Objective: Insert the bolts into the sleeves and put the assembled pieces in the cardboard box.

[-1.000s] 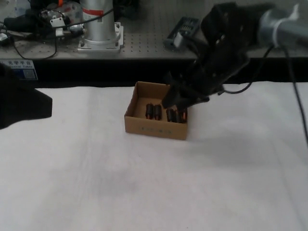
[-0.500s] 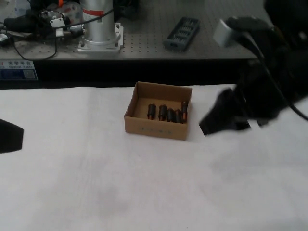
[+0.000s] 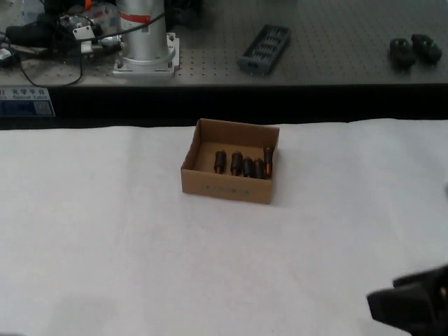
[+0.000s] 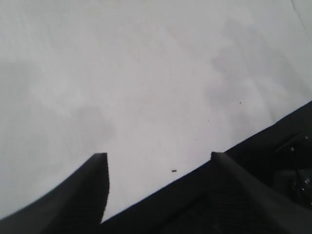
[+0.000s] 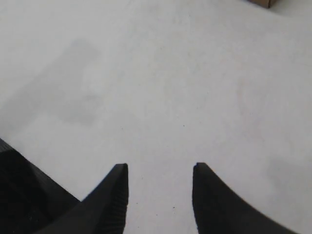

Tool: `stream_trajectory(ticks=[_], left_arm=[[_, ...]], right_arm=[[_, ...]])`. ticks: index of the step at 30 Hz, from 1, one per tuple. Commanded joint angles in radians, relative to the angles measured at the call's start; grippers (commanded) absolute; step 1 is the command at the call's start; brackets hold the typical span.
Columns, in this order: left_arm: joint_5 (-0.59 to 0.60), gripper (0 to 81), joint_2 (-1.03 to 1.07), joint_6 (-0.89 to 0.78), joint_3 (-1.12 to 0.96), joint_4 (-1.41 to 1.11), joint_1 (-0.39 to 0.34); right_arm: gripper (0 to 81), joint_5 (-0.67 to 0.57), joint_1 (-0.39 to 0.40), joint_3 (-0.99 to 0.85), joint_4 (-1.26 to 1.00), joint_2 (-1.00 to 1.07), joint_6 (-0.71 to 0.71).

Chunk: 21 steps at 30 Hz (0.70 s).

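The cardboard box [image 3: 227,183] stands open on the white cloth in the middle of the high view. Several dark assembled pieces [image 3: 243,165] lie side by side inside it, toward its right side. A dark part of an arm [image 3: 413,308] shows at the near right corner, far from the box. My left gripper [image 4: 158,163] hangs open over bare cloth with nothing between its fingers. My right gripper [image 5: 160,168] is also open and empty over the cloth, and a corner of the box [image 5: 261,2] shows far off at that view's edge.
White cloth [image 3: 105,231] covers the bench around the box. Behind it runs a grey perforated table with a metal column [image 3: 143,35], cables [image 3: 42,35], a dark ridged block [image 3: 264,47] and two dark round parts [image 3: 414,49].
The arm that hung over the box has pulled away to the right and back to the near right corner, uncovering the pieces. The dark arm shape at the left edge has gone from view.
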Motion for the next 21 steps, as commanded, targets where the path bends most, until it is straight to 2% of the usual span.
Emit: stream_trajectory(ticks=[1, 8, 15, 21], left_arm=[[0.072, 44.0, -0.087, -0.168, 0.207, -0.132, -0.005], [0.101, 44.0, -0.103, -0.213, 0.351, -0.251, -0.005], [0.100, 44.0, -0.103, -0.217, 0.433, -0.354, -0.005], [0.103, 44.0, -0.103, -0.217, 0.513, -0.404, -0.005]], right_arm=[[32.1, 0.008, 0.001, -0.006, -0.011, -0.001, 0.022], [32.1, 0.017, 0.001, 0.155, -0.046, -0.099, 0.142], [32.1, 0.017, 0.001, 0.309, -0.192, -0.100, 0.282], [32.1, 0.015, 0.001, 0.396, -0.243, -0.100, 0.331]])
